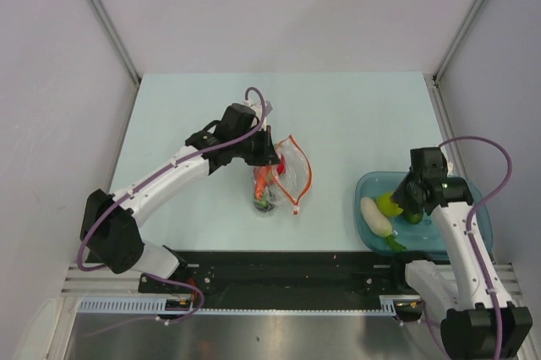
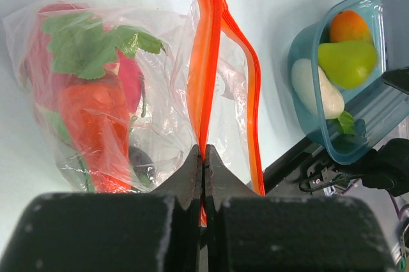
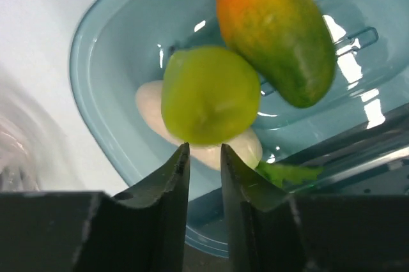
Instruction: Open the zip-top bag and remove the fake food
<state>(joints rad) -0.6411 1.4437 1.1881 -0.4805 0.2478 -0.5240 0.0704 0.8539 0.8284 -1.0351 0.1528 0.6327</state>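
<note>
The zip-top bag [image 1: 293, 176] lies mid-table with its red-orange zip strip [image 2: 208, 61] raised. My left gripper [image 2: 203, 154] is shut on that strip, and it also shows in the top view [image 1: 269, 160]. Inside the bag are an orange carrot [image 2: 96, 119], a pink-red dragon fruit with green leaves [image 2: 83, 45] and a small dark piece [image 2: 140, 160]. My right gripper [image 3: 204, 151] hangs over the teal tray [image 3: 96, 61], jaws slightly apart and empty, tips just short of the green fruit [image 3: 211, 93]. A white radish [image 3: 153, 109] and an orange-green fruit [image 3: 275, 29] lie there too.
The teal tray [image 1: 363, 184] sits at the near right of the table, close to the black rail along the near edge [image 1: 279, 267]. Grey walls stand at the left, right and back of the table.
</note>
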